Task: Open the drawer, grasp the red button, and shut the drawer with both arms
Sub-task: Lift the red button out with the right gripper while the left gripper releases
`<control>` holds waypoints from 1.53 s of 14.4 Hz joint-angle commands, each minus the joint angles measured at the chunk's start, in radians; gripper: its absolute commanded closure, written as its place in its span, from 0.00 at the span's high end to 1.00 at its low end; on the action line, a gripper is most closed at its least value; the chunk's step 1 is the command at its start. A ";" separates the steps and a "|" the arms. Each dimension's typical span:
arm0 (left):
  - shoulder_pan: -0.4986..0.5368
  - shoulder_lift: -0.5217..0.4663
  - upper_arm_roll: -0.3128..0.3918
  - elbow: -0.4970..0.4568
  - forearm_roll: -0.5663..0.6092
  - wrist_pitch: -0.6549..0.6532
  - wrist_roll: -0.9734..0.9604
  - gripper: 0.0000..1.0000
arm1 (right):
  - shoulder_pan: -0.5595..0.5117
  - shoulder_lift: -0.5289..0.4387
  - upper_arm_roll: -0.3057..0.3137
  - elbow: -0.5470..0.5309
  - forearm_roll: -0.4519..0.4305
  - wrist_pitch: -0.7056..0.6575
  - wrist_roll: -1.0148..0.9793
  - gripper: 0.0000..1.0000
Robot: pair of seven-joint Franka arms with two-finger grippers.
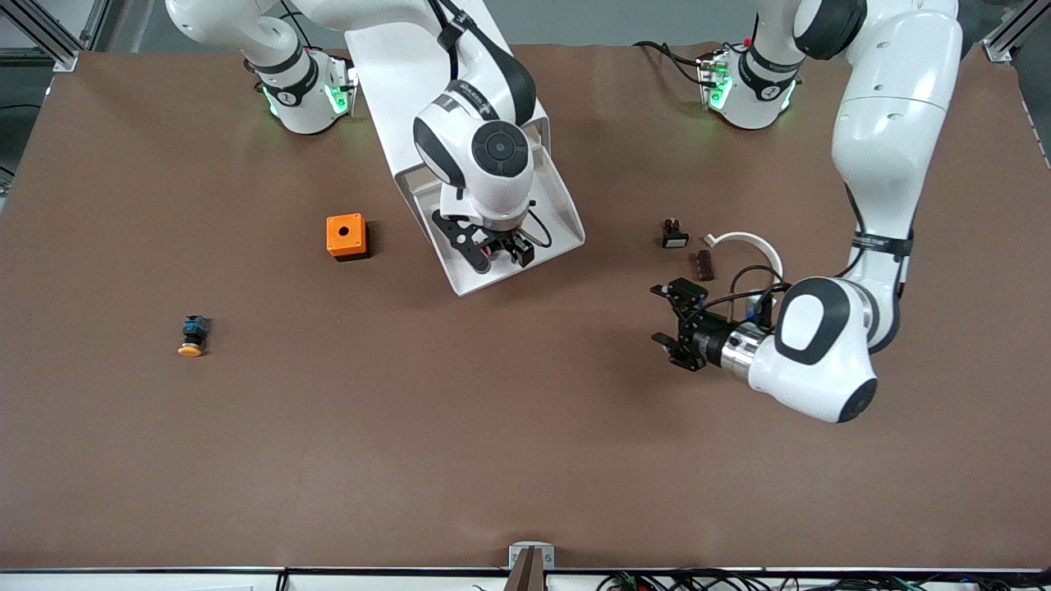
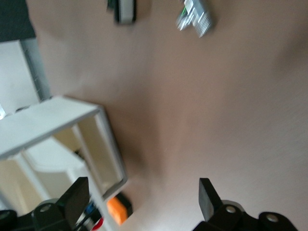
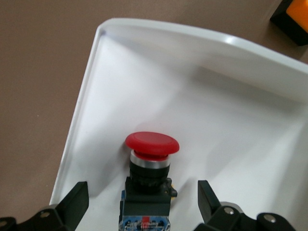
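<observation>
Inside the wide, shallow white plastic drawer (image 1: 566,215), pulled out from its white boxy cabinet (image 1: 394,57), the small push button with a red mushroom cap (image 3: 151,144) lay between the spread black fingers (image 3: 72,204) of the right gripper (image 1: 498,253). Toward the left arm's end of the brown table (image 1: 410,427), the left gripper (image 1: 667,313) hovered, its fingers parted and holding nothing.

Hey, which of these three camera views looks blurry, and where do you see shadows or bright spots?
Left wrist view: soft and smeared, the cabinet edges fuzzy. Right wrist view: crisp on the button, whose red cap throws a soft shadow on the drawer floor. Front view: even light, faint shadows under the left gripper and right gripper on the table, green glow at both bases.
</observation>
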 commanded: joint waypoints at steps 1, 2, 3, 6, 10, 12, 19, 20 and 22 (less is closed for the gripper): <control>0.002 -0.050 -0.004 -0.004 0.149 -0.012 0.013 1.00 | 0.001 0.008 -0.003 0.025 0.013 -0.014 -0.002 0.67; 0.002 -0.090 -0.006 -0.005 0.213 -0.012 0.031 1.00 | 0.001 0.007 -0.003 0.025 0.015 -0.016 -0.003 0.49; -0.001 -0.145 -0.012 -0.008 0.288 -0.014 0.075 1.00 | 0.001 0.007 -0.001 0.025 0.015 -0.016 -0.003 0.38; 0.002 -0.225 -0.018 -0.014 0.369 -0.017 0.288 1.00 | 0.003 0.005 -0.001 0.028 0.015 -0.019 -0.005 0.20; -0.001 -0.279 -0.018 -0.047 0.384 -0.023 0.595 1.00 | -0.008 0.002 -0.003 0.058 0.015 -0.025 0.000 0.17; -0.003 -0.297 -0.018 -0.074 0.384 -0.020 0.702 1.00 | -0.014 -0.007 -0.005 0.109 0.025 -0.089 0.003 0.17; -0.009 -0.329 -0.142 -0.191 0.413 0.153 0.850 1.00 | -0.233 -0.073 -0.011 0.232 0.042 -0.410 -0.446 0.17; -0.017 -0.329 -0.174 -0.215 0.447 0.194 0.871 1.00 | -0.277 -0.082 -0.012 0.227 0.036 -0.422 -0.542 0.17; -0.020 -0.328 -0.226 -0.286 0.478 0.309 0.887 1.00 | -0.368 -0.095 -0.012 0.206 0.035 -0.426 -0.755 0.17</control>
